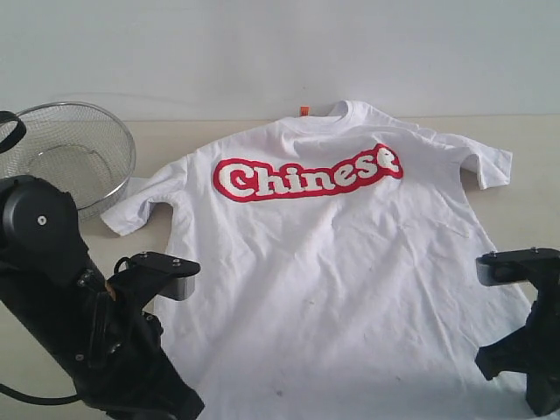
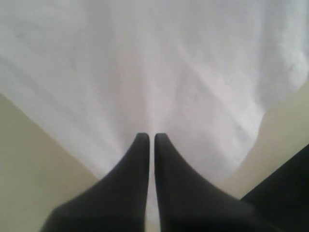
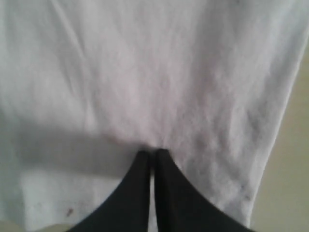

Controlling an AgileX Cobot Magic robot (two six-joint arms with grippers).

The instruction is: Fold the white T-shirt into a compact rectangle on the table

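The white T-shirt [image 1: 332, 262] lies spread flat and face up on the table [image 1: 529, 140], with its red-outlined "Chinese" lettering [image 1: 306, 173] across the chest and an orange neck tag [image 1: 304, 111] at the far collar. My left arm [image 1: 96, 306] stands at the shirt's near left corner, my right arm [image 1: 525, 341] at its near right edge. The left gripper [image 2: 151, 136] is shut over the shirt's white cloth [image 2: 159, 72], with table showing on both sides. The right gripper [image 3: 151, 152] is shut, its tips down at the fabric [image 3: 159, 72]. No cloth shows between the left fingers; the right fingers pinch a bit of the shirt at their tips.
A round wire-mesh basket [image 1: 74, 153] stands at the back left, close to the shirt's left sleeve [image 1: 140, 206]. Bare tabletop shows beyond the right sleeve [image 1: 490, 162] and along the left side. A pale wall rises behind the table.
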